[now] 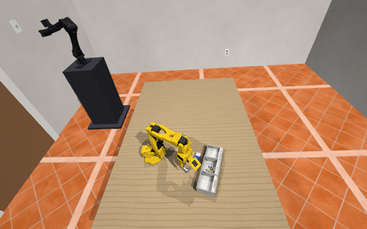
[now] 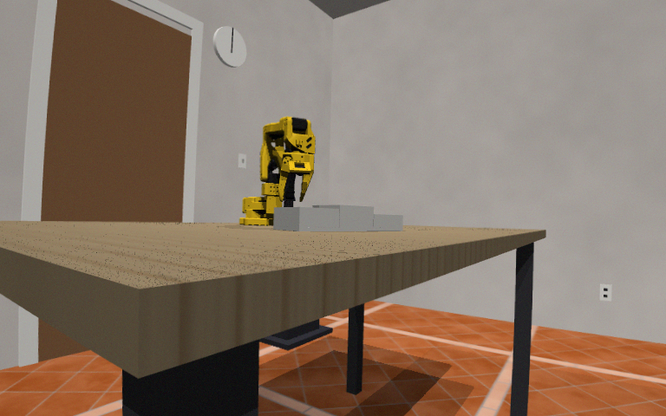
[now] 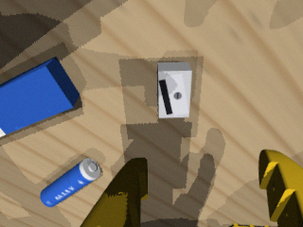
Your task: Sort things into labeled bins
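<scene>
My gripper (image 3: 203, 170) hangs a little above the table, fingers partly open with nothing between them. Just ahead of the fingertips lies a small white block with a black slot (image 3: 173, 90). To its left lie a blue box (image 3: 34, 97) and a blue cylindrical battery (image 3: 71, 182). In the top view the gripper (image 1: 190, 165) is just left of the grey three-compartment bin row (image 1: 210, 172), with the white block (image 1: 186, 169) below it and the blue box (image 1: 197, 155) beside the bins. A nut and a bolt (image 1: 211, 168) lie in the middle compartment.
The arm's yellow base (image 1: 152, 154) stands left of the things. In the exterior view the bin row (image 2: 338, 217) hides the small things behind it. A black pedestal with a dark arm (image 1: 94, 94) stands on the floor beside the table.
</scene>
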Controlling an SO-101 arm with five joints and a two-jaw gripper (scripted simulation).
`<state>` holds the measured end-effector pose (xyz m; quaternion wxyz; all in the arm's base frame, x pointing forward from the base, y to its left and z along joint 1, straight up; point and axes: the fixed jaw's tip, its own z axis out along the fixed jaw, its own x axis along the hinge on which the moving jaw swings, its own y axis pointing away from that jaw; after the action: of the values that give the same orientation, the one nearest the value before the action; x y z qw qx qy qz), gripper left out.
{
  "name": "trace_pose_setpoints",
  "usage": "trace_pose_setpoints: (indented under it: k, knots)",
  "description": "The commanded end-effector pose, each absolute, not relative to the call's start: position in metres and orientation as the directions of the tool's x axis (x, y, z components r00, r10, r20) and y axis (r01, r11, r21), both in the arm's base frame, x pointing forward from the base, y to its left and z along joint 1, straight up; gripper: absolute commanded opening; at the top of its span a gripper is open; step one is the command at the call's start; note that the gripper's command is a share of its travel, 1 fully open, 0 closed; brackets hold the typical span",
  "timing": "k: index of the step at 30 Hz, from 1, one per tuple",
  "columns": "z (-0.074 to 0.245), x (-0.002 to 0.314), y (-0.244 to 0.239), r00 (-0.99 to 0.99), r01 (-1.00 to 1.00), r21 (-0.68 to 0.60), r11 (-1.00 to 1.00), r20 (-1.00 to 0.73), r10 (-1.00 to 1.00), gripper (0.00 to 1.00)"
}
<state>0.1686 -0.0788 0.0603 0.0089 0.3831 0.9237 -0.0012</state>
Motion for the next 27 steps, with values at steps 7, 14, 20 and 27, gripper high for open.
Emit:
trace_pose_setpoints:
  k: [7, 14, 20, 27]
  knots:
    - [0.0682, 0.1721, -0.0818, -0.692, 0.719, 0.024, 0.695, -0.072, 0.718, 0.22]
    - [0.0682, 0.1721, -0.0818, -0.692, 0.719, 0.024, 0.695, -0.072, 0.718, 0.22]
    - [0.0643, 0.1700, -0.0807, -0.693, 0.719, 0.015, 0.694, -0.046, 0.719, 0.22]
    - [0.0643, 0.1700, -0.0807, -0.693, 0.719, 0.015, 0.694, -0.046, 0.719, 0.22]
